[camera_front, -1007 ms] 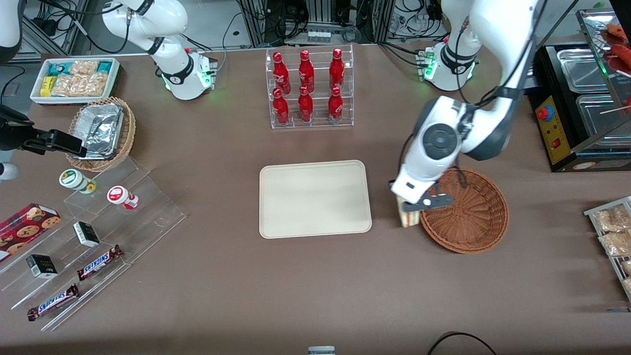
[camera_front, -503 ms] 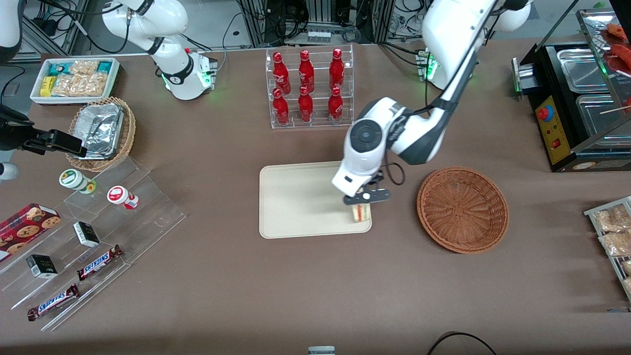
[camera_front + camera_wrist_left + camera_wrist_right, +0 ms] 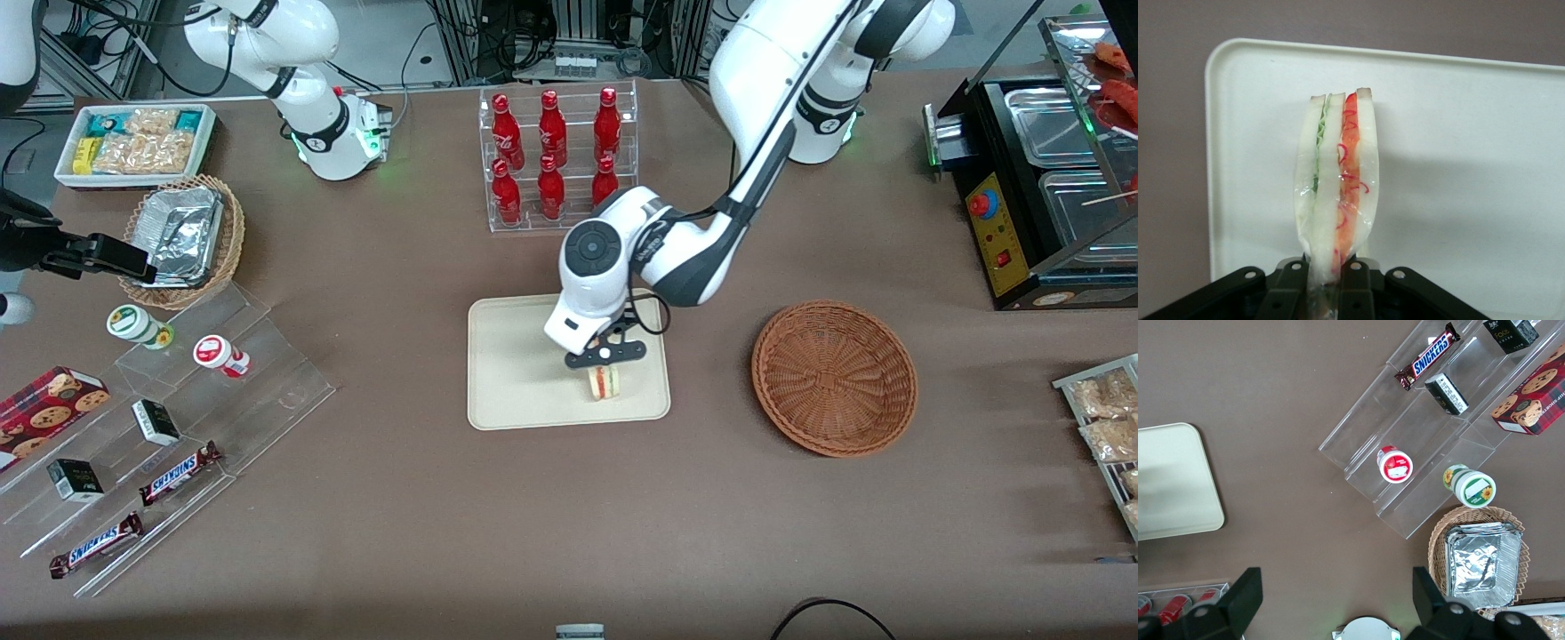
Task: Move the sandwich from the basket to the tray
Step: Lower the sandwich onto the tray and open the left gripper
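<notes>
My claw [image 3: 606,355]: black, closed on sandwich [image 3: 1336,190] over tray [image 3: 511,373]. Sandwich: pale white bread, green stripe on one side, red filling with thin red curls on other, clear wrap. Tray: plain cream-beige. Basket [image 3: 834,378]: reddish-brown woven wicker. Bench [image 3: 569,516]: flat brown. My arm [image 3: 658,249]: white shells, dark grey joints. 6 bottles [image 3: 553,156]: red, in clear rack.

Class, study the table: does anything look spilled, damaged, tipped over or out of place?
Nothing stands out. The hand holds the wrapped sandwich upright over the tray; its wrap looks intact. The basket sits upright with nothing in it, and nothing is spilled.
</notes>
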You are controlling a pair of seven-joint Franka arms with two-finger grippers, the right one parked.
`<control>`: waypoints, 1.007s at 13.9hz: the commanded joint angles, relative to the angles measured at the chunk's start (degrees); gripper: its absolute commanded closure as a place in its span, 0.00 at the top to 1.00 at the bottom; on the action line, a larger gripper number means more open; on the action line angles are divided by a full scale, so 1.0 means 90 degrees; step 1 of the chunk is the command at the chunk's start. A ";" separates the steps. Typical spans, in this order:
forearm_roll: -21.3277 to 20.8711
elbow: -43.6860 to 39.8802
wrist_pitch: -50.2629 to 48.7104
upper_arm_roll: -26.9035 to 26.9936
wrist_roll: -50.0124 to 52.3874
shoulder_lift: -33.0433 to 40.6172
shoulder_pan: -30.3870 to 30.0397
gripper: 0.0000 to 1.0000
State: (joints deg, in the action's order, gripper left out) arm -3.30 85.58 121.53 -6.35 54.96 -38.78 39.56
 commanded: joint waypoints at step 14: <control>-0.0082 -0.0935 -0.0017 0.0129 0.0866 -0.0838 0.0507 0.00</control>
State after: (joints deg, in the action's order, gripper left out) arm -3.35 79.26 121.57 -6.18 60.81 -44.89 42.79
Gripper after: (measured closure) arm 0.850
